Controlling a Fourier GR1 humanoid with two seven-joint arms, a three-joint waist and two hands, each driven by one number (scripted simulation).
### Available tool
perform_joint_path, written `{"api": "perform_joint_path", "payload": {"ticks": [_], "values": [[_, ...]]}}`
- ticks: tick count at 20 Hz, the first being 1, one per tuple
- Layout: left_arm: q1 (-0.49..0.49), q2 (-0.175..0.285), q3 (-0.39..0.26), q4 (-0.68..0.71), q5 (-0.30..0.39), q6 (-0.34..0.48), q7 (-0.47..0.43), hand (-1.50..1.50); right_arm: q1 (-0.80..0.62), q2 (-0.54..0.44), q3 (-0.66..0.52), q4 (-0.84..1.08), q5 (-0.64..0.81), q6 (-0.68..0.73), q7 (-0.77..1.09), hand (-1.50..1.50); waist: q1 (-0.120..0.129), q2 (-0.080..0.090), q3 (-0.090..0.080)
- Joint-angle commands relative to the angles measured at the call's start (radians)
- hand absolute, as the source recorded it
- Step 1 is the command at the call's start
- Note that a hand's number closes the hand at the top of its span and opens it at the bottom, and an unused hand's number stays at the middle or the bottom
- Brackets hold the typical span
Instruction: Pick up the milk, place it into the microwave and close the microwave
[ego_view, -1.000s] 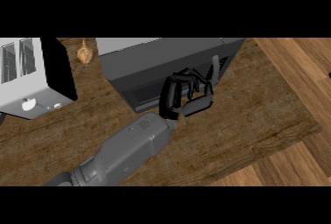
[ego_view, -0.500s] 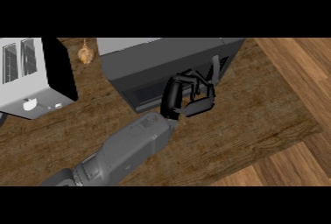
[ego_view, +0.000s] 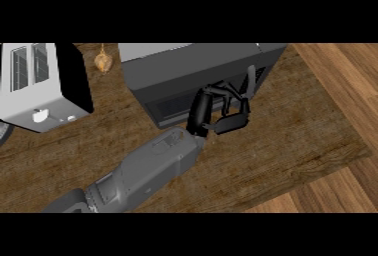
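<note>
The left hand (ego_view: 215, 107), fingers curled with nothing visible inside them, sits against the front of the microwave (ego_view: 192, 70), near the right end of the counter (ego_view: 295, 135). It should push the door squarely until flush. The milk is out of sight, probably inside the microwave behind the door.

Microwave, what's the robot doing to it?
The robot's left hand is right up against the front of the dark microwave, which stands on the wooden counter. Its fingers are curled and nothing shows inside them. No milk can be seen anywhere, so it may be inside the microwave, but this view can't show that. The door looks shut or close to it. A toaster stands off to the left, untouched.
</note>
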Motion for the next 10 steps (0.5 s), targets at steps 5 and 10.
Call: {"api": "perform_joint_path", "payload": {"ticks": [5, 10], "values": [[0.044, 0.002, 0.064, 0.155, 0.080, 0.045, 0.029, -1.50, 0.041, -0.033, -0.029, -0.038, -0.035, -0.016, 0.019, -1.50, 0.048, -0.003, -0.006], [0.055, 0.002, 0.048, 0.158, 0.108, 0.016, 0.019, -1.50, 0.073, -0.044, -0.045, -0.061, -0.051, -0.026, 0.026, -1.50, 0.061, -0.006, -0.007]]}}
